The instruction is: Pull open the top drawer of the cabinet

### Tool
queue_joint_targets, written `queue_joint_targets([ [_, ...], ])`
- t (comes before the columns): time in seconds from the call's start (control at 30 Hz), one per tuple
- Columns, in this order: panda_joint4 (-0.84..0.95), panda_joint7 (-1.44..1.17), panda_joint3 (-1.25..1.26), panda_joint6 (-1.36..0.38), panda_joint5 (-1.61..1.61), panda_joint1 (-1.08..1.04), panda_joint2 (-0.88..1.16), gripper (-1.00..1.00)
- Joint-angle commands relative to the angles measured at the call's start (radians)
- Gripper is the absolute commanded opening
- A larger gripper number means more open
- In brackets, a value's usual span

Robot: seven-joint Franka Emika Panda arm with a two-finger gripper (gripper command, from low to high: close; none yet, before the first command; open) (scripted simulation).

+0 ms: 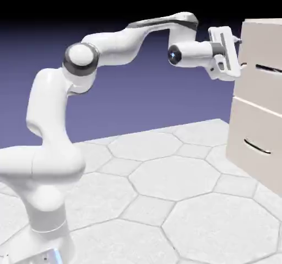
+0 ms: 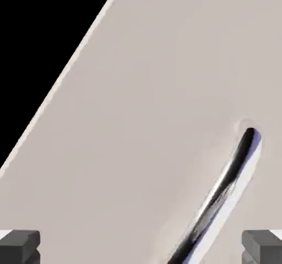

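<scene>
The beige cabinet (image 1: 263, 100) stands at the exterior view's right edge, two drawer fronts stacked. The top drawer (image 1: 265, 40) looks shut, and its thin dark bar handle (image 1: 269, 69) sits about halfway up the front. My gripper (image 1: 240, 53) points at the drawer's left edge, just short of the front, up and left of the handle. In the hand view the drawer front (image 2: 148, 120) fills the picture. The handle (image 2: 226, 186) crosses it diagonally, right of the middle. The gripper (image 2: 141, 249) is open with nothing held; both grey fingertips (image 2: 20, 246) show at the bottom corners.
The lower drawer (image 1: 250, 164) carries a curved dark handle (image 1: 257, 146) and stands a little proud of the top front. The arm arches from the lower left over a white hexagon-tiled table (image 1: 165, 191). Beyond the cabinet's left edge the hand view is black.
</scene>
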Motion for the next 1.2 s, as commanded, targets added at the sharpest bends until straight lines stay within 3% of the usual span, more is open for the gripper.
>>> queue_joint_targets([
  [0.0, 0.026, -0.011, 0.034, 0.001, 0.043, -0.036, -0.003, 0.0],
  [0.37, 0.259, -0.108, 0.336, 0.009, 0.425, -0.363, -0.028, 0.0],
  [1.17, 0.582, 0.936, 0.322, 0.071, -0.439, -0.497, -0.327, 0.0],
])
